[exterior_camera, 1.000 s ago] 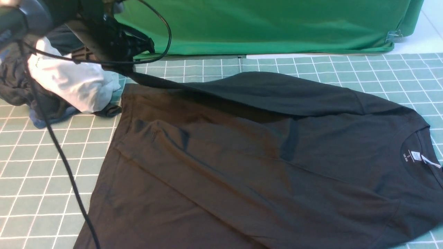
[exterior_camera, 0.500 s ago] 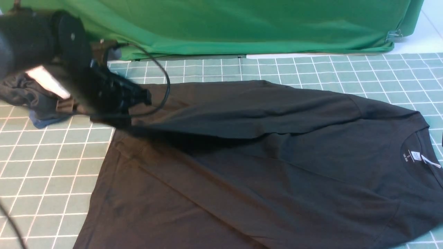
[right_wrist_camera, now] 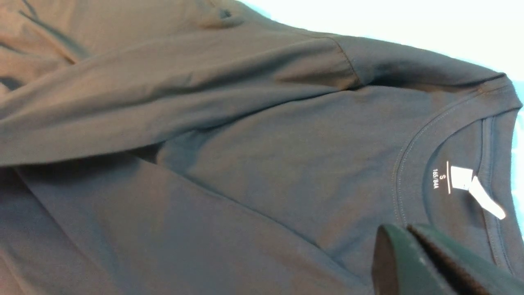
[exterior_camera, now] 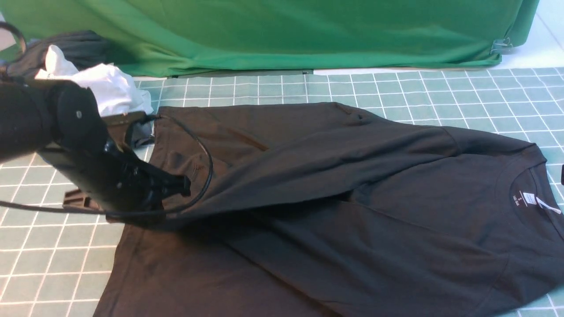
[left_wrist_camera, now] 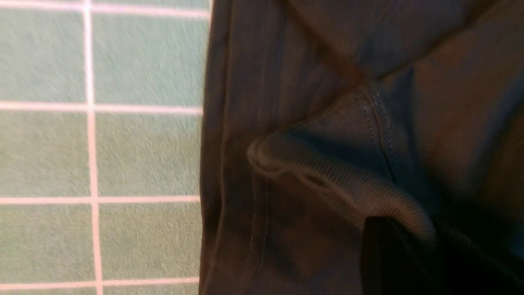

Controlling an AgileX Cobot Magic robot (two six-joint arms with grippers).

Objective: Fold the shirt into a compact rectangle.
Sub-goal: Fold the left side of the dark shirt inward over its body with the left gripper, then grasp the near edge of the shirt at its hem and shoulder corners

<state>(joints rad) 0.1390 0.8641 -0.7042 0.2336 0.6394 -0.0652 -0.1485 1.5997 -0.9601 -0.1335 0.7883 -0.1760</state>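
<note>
Shirt (exterior_camera: pixel 352 229) lies spread on the grid mat (exterior_camera: pixel 44 246), collar toward the right. One sleeve (exterior_camera: pixel 308 163) is raised across the chest, cuff pinched in the left gripper (exterior_camera: pixel 183 187). Right gripper (right_wrist_camera: pixel 399 229) hangs near the collar, jaws pressed together and empty; early stage by my reckoning, body folds not yet made.

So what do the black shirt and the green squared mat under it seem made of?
Shirt: probably a soft cotton-type knit, matte; it drapes in loose folds and the cuff is ribbed. Mat: a flat matte sheet with white grid lines, maybe fabric or rubber; too blurred to tell.
</note>
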